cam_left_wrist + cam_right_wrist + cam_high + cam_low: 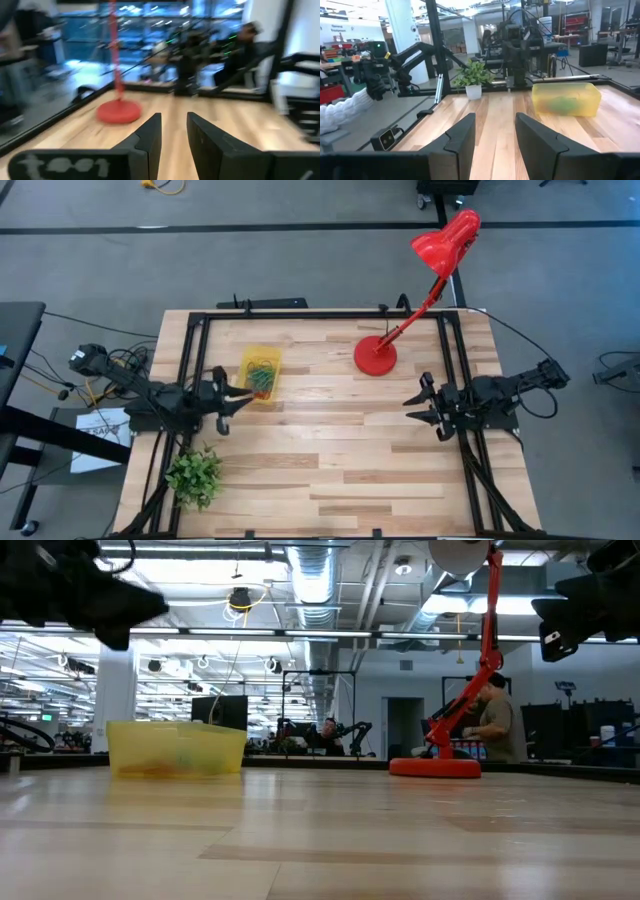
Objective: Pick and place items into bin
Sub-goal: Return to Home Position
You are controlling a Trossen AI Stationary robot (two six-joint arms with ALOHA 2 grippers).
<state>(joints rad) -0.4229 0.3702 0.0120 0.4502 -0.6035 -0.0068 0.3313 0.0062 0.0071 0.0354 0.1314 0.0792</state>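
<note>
On the counter (330, 470), the bin (247, 356) stood upright near the far-left corner, and the items (262, 376) lay heaped inside it as a tangle of mostly green loops with some red and orange. Through its yellow wall, the right wrist view showed a green blur on the bin's floor. The left hand (238, 395) hung just beside the bin, at the corner nearest the left arm, and the low view put it higher than the bin's rim. Its fingers were spread a little with nothing between them. The right hand (410, 408) waited well apart from the bin, across the counter from it and pointing back toward it. Its fingers stood apart and empty too. A red lamp (375, 357) had its round base on the counter between the bin and the right arm, level with the bin's far end. A small green plant (195, 475) sat on the side of the left hand away from the bin, by the counter's near edge. Far behind the lamp, in the room, a person (495, 720) was standing.
</note>
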